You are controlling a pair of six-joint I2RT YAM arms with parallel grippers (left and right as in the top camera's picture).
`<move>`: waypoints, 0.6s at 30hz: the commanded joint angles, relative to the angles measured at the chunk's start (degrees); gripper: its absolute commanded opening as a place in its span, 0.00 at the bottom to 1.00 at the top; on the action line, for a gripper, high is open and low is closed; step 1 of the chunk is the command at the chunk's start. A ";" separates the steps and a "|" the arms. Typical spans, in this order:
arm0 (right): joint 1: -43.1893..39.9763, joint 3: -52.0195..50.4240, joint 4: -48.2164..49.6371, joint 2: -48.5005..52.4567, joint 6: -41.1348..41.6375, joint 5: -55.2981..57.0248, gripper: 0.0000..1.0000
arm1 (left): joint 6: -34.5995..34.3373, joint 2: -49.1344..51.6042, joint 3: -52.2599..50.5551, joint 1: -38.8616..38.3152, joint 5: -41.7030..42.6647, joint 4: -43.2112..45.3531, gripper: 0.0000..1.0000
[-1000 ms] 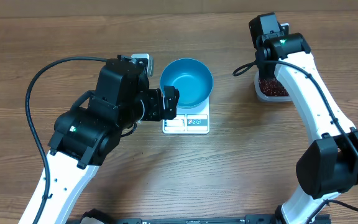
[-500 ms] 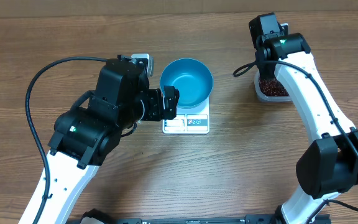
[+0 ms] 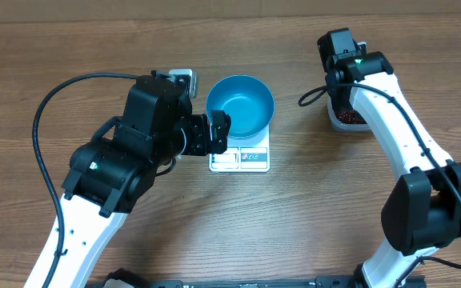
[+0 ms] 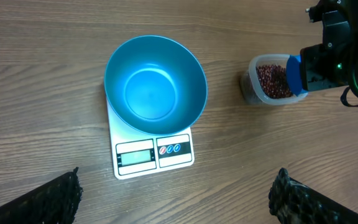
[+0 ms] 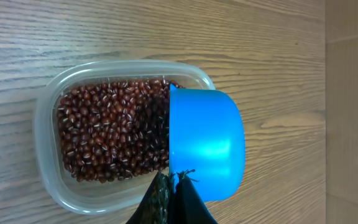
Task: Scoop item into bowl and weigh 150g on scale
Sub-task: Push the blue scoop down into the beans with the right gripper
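The blue bowl [image 4: 155, 93] stands on the white scale [image 4: 154, 155], and nothing shows inside it. From the overhead view, the bowl [image 3: 240, 104] covers most of the scale [image 3: 240, 158]. My left gripper [image 4: 176, 211] hangs open above the left edge of the scale, holding nothing. The red-brown beans [image 5: 110, 130] fill a clear tub [image 5: 45, 155]. My right gripper [image 5: 174, 178] is shut on a small blue scoop [image 5: 207, 143]. The scoop hangs over the tub's right end, its mouth turned toward the beans. Its handle is hidden between the fingers.
The tub [image 3: 346, 119] sits at the right of the scale, partly under my right arm [image 3: 382, 104]. A black cable [image 3: 46, 112] loops at the left of my left arm. Bare wooden table lies in front of the scale.
My right arm has moved a little lower and now covers more of the tub. The left arm, bowl and scale have not moved.
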 commanded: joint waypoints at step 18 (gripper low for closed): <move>-0.17 -2.82 3.26 3.21 0.13 0.57 0.04 | 0.85 -0.50 0.90 0.22 -0.37 0.24 1.00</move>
